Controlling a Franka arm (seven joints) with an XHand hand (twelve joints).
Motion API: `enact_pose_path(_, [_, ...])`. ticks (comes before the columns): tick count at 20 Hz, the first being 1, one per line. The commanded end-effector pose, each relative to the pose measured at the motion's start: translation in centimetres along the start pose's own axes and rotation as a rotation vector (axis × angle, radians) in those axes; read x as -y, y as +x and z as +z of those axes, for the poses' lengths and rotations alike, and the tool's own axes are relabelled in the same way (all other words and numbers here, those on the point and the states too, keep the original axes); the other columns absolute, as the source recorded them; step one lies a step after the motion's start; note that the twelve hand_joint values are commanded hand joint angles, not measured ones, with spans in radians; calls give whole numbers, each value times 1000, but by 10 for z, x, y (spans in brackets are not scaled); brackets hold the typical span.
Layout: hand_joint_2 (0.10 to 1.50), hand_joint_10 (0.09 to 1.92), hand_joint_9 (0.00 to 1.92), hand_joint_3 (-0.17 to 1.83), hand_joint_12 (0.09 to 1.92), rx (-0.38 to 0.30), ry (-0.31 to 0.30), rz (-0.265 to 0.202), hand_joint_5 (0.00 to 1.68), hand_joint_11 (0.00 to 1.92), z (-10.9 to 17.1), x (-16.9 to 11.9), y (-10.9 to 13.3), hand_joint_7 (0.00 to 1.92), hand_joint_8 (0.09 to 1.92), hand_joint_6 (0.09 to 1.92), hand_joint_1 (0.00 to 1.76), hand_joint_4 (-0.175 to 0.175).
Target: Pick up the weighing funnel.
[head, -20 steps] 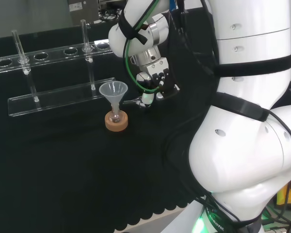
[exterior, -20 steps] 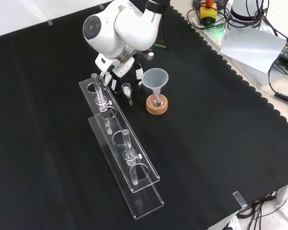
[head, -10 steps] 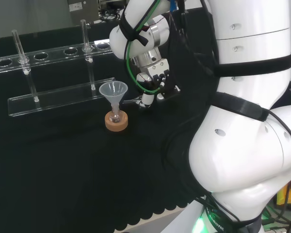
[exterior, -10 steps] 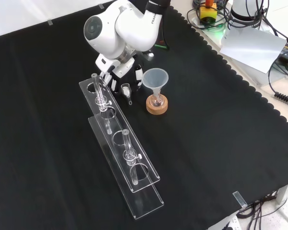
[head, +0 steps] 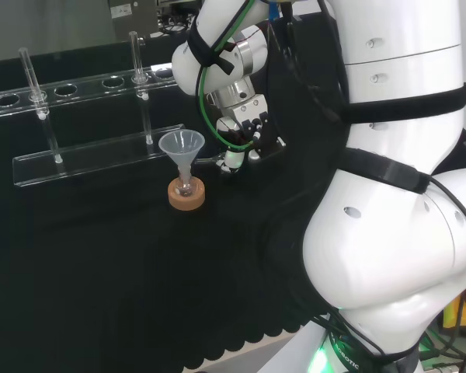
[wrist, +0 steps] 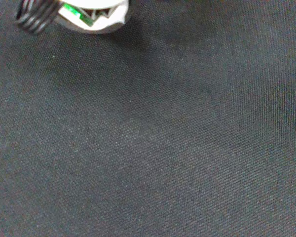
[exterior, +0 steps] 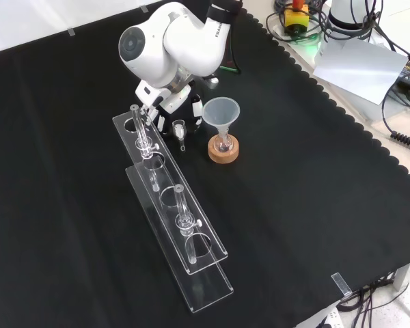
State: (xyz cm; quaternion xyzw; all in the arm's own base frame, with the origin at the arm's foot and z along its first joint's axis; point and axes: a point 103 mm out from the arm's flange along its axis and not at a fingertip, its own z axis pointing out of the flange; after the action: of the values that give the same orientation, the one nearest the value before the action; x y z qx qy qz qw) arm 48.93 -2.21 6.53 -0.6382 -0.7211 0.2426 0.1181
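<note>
The weighing funnel (exterior: 180, 128) is a small clear scoop with a short stem, between the test tube rack and the big funnel. In the head view the weighing funnel (head: 211, 162) shows faintly just left of the fingertips. My hand (exterior: 169, 104) reaches down under the arm's white link, its fingers curled onto the piece's mouth end. The hand (head: 245, 128) hangs low over the cloth. Whether the piece still touches the cloth I cannot tell. A white part of the hand (wrist: 91, 14) shows in the wrist view over bare black cloth.
The big funnel (exterior: 221, 111) stands in a small flask on a cork ring (exterior: 223, 152), right beside the hand. A long clear rack (exterior: 181, 236) with two upright test tubes (exterior: 143, 133) runs along the other side. The same rack (head: 93, 155) lies left in the head view.
The hand has shifted slightly left and up in the head view, and the weighing funnel has shifted a little with it in the front view.
</note>
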Motion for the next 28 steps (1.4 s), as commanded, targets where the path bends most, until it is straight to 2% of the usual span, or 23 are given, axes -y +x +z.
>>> enact_pose_path(1, [702, 614, 641, 565, 1338, 19, 4, 8, 996, 340, 3, 0, 3, 294, 711, 773, 977, 91])
enact_pose_path(2, [748, 612, 656, 512, 1335, 28, 5, 12, 1075, 347, 3, 0, 3, 319, 710, 772, 1025, 130])
enact_pose_path(3, [752, 603, 678, 515, 1327, 37, 9, 14, 1137, 359, 3, 0, 3, 352, 701, 758, 1060, 152])
enact_pose_path(5, [718, 574, 715, 586, 1316, 45, 13, 19, 1195, 378, 3, 1, 3, 403, 671, 758, 1093, 171])
enact_pose_path(11, [688, 555, 744, 643, 1311, 22, 11, 32, 1214, 397, -2, 5, -6, 438, 653, 769, 1107, 175])
enact_pose_path(18, [688, 553, 747, 644, 1309, -15, -23, 57, 1212, 401, -20, 19, -24, 435, 650, 773, 1107, 175])
enact_pose_path(22, [688, 552, 747, 644, 1309, -11, -42, 73, 1212, 403, -27, 26, -25, 432, 648, 774, 1108, 175])
enact_pose_path(28, [688, 551, 748, 644, 1307, -26, -49, 71, 1212, 405, -24, 32, -24, 430, 647, 774, 1108, 175])
